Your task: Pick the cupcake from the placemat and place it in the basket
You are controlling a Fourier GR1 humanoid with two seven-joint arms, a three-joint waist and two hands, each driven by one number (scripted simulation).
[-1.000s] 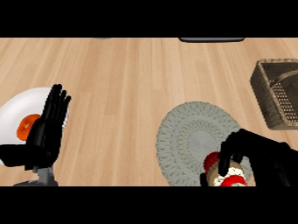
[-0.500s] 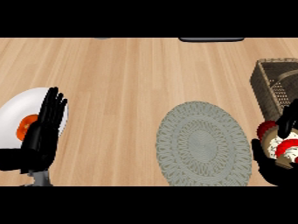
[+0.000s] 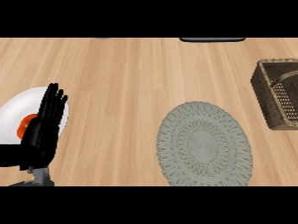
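Cupcake and right hand are both out of view now, gone from the placemat, which lies bare; presumably the carry toward the basket is underway, though the grasp cannot be checked. Left hand rests released over a white plate

A single head view looks steeply down on the table from close above, with the basket at three o'clock and the placemat at five
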